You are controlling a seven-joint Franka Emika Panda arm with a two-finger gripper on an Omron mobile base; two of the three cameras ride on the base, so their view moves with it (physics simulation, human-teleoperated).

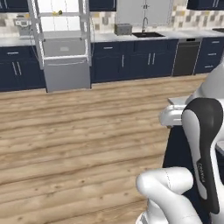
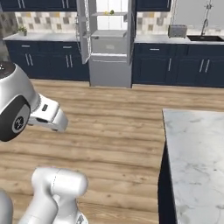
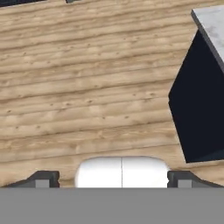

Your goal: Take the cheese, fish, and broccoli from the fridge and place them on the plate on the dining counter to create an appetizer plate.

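Fingers (image 3: 43, 179) spread wide and empty, aimed down at the wood floor (image 3: 87, 87). Far ahead across it stands the open fridge (image 2: 109, 39), a small yellow-green item, likely the broccoli (image 2: 112, 12), on its upper shelf; the dining counter (image 2: 197, 148) lies just right.

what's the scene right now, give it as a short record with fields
fridge: open, across the wood floor on the far wall, white interior showing
items in fridge: small yellow bits on an upper shelf, too small to identify
dining counter: marble top with navy base, near the robot; visible part bare
gripper: open, nothing between the fingers, pointed down at the floor
sink: on the wall counter
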